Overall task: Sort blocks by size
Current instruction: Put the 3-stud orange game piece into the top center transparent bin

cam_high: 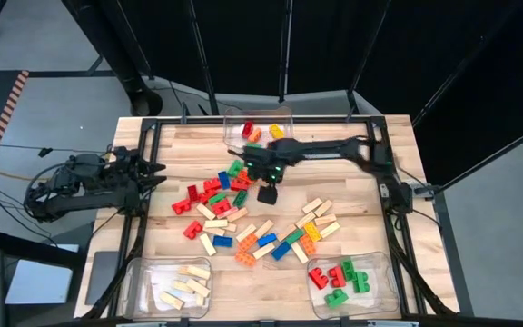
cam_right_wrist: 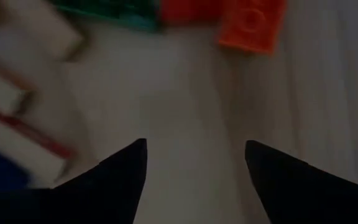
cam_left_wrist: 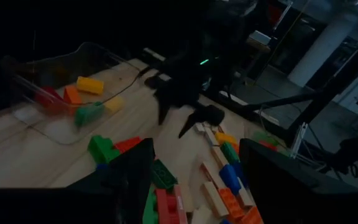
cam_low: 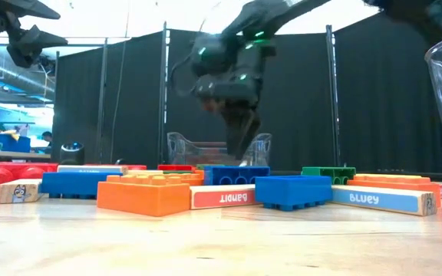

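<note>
Fingers of the right gripper (cam_high: 267,193) stand spread apart with nothing between them, as we see in the right wrist view, where bare wood shows in the gap. That gripper hangs over the middle of the pale wooden plank table (cam_high: 361,204), just beside the red and green end of the scattered blocks (cam_high: 243,218). In the low view it points downward, above the far bricks.

We see the blocks as small studded plastic bricks in red, green, blue, yellow and orange, mixed with plain pale tan wooden bars. They lie loose in a band across the table's centre, red ones mostly toward the left arm's side, tan bars and blue, orange and yellow bricks toward the right arm's side.

Three clear plastic bins sit at the table's edges. We count a few bricks, red, orange, green and yellow, in the clear bin at the far edge (cam_high: 284,115). The clear bin at the near left corner (cam_high: 139,291) holds only tan wooden bars. The clear bin at the near right corner (cam_high: 384,295) holds red and green bricks.

Bare wood lies open between the block band and the two near bins, and along both side edges.

Just inside the table's left edge the left gripper (cam_high: 157,174) waits, its fingers released and wide.
</note>
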You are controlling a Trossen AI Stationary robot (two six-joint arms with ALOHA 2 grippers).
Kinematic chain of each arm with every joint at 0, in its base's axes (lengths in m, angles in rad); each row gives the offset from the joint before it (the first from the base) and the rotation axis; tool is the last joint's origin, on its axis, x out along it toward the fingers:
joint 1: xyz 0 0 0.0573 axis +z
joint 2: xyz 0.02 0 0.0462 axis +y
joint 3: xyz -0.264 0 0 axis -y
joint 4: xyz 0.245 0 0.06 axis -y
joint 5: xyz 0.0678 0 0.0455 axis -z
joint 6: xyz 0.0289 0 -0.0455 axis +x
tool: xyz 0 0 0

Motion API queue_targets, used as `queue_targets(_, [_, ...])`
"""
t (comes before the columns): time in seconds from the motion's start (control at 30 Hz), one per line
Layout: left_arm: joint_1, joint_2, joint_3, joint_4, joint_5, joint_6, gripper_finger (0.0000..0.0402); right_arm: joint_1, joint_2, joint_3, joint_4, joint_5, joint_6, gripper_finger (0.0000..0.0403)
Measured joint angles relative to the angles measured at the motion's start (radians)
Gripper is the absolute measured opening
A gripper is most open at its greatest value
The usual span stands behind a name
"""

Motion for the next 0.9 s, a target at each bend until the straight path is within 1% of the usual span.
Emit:
queue_targets(0.07, [0.000, 0.000, 0.000, -0.015, -0.003, -0.001, 0.0245, 0.014, -0.138, -0.187, 0.146, 0.029, 0.043, 0.0272])
queue_targets(0.2, [0.000, 0.000, 0.000, -0.011, -0.025, -0.002, 0.0245, 0.030, -0.406, -0.558, 0.552, 0.120, 0.176, 0.0257])
queue_targets(0.27, [0.000, 0.000, 0.000, -0.008, -0.045, -0.002, 0.0245, 0.031, -0.470, -0.682, 0.769, 0.136, 0.188, 0.0251])
queue_targets(0.33, [0.000, 0.000, 0.000, -0.008, -0.068, -0.010, 0.0245, 0.034, -0.477, -0.745, 0.919, 0.138, 0.189, 0.0247])
queue_targets(0.4, [0.000, 0.000, 0.000, -0.008, -0.087, -0.016, 0.0245, 0.034, -0.441, -0.759, 0.972, 0.139, 0.177, 0.0245])
queue_targets(0.47, [0.000, 0.000, 0.000, -0.008, -0.092, -0.019, 0.0245, 0.034, -0.386, -0.749, 0.983, 0.144, 0.143, 0.0246])
queue_targets(0.57, [0.000, 0.000, 0.000, -0.008, -0.104, -0.020, 0.0245, 0.028, -0.305, -0.723, 1.037, 0.157, 0.113, 0.0258])
queue_targets(0.67, [0.000, 0.000, 0.000, -0.009, -0.107, -0.036, 0.0245, 0.010, -0.235, -0.685, 1.088, 0.144, 0.120, 0.0278])
queue_targets(0.9, [0.000, 0.000, 0.000, -0.009, -0.109, -0.040, 0.0245, -0.043, -0.149, -0.622, 1.126, 0.148, 0.131, 0.0343])
